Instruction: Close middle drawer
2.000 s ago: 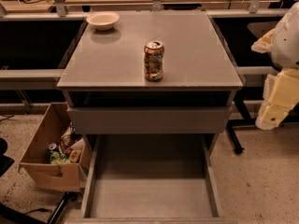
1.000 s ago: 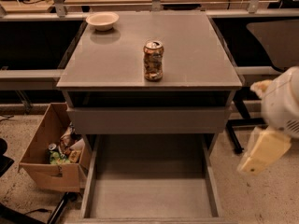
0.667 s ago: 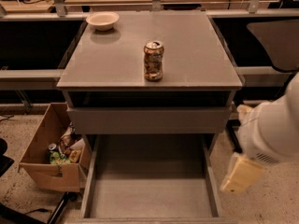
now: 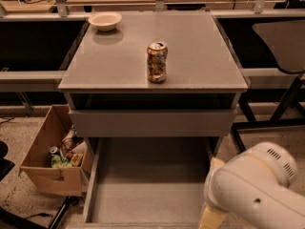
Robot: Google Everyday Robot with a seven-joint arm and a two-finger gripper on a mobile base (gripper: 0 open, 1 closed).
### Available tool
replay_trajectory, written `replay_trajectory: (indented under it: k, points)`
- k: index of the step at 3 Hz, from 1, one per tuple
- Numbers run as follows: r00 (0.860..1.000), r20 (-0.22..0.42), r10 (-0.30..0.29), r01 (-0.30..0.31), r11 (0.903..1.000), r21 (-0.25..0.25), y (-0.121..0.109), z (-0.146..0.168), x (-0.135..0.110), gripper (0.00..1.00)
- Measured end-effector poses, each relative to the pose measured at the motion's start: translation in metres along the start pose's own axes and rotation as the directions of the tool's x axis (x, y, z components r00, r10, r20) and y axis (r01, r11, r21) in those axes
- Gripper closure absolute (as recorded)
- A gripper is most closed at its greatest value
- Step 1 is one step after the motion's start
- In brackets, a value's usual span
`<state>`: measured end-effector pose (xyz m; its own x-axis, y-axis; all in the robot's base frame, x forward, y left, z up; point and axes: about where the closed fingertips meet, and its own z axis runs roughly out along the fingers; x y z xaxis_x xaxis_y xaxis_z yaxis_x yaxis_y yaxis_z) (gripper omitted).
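Note:
The middle drawer is pulled far out below the grey cabinet. Its wide shallow tray is empty, and its flat front lies along the bottom edge of the camera view, mostly cut off. My white arm fills the lower right corner. The cream gripper hangs below it at the drawer's front right corner and runs off the bottom edge. I cannot tell whether it touches the drawer.
A grey drawer front sits above the open tray, with a dark gap over it. On the cabinet top stand a can and a white bowl. A cardboard box of rubbish stands on the floor at the left. Chair legs stand at the right.
My arm has swung from the cabinet's right side down and left to the open drawer's front right corner. The drawer, can and bowl have not moved.

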<state>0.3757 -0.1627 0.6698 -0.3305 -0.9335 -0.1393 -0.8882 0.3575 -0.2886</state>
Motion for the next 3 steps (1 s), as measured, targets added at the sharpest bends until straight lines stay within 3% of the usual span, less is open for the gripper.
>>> replay_trajectory:
  k: [1, 2, 3]
  points:
    - [0.998, -0.063, 0.027, -0.029, 0.9991, -0.03, 0.027, 0.023, 0.03, 0.0]
    - [0.998, -0.067, 0.02, -0.023, 0.9988, -0.044, 0.031, 0.029, 0.023, 0.0]
    - [0.998, -0.051, 0.028, -0.034, 0.9917, -0.124, 0.061, 0.081, 0.028, 0.19]
